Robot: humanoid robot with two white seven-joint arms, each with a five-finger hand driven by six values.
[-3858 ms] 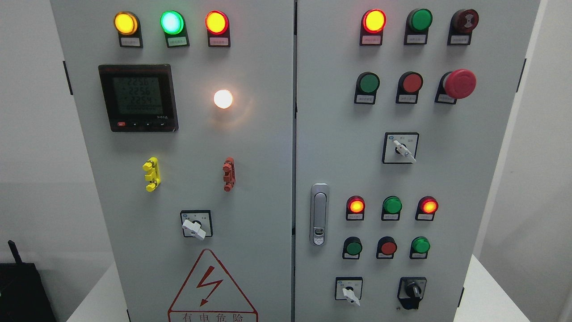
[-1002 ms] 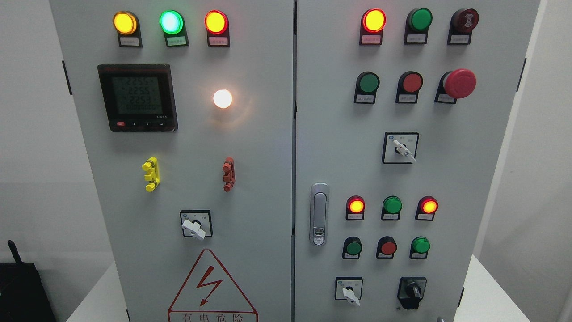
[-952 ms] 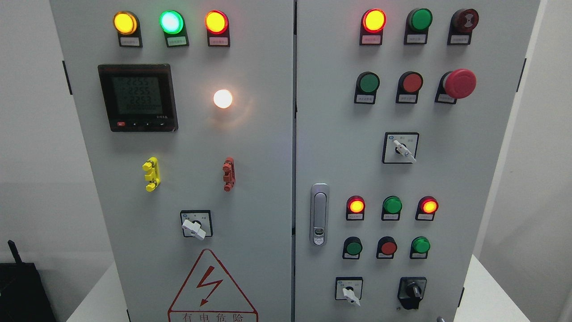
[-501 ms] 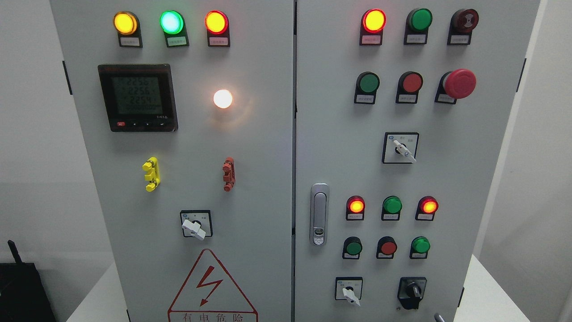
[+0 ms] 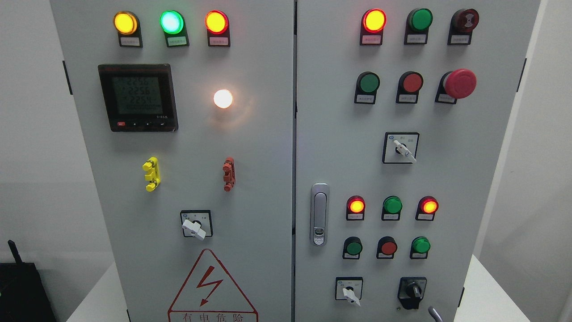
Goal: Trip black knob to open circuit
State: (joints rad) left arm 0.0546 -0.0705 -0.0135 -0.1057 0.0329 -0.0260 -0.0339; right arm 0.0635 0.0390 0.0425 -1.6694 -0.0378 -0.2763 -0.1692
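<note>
Black knob located at lower right of right cabinet door — pointer near upright, nothing touching it. Grey fingertip visible at bottom edge, just right of knob and below it; side of origin and finger state — cannot tell. White selector beside knob, to its left.

A black knob sits at the lower right corner of the right-hand door of a grey electrical cabinet. It is a rotary selector switch on a black, rounded-square base plate. Its raised grip bar points straight up, vertical. It lies just right of a white-handled selector, below a row of three round buttons.
</note>
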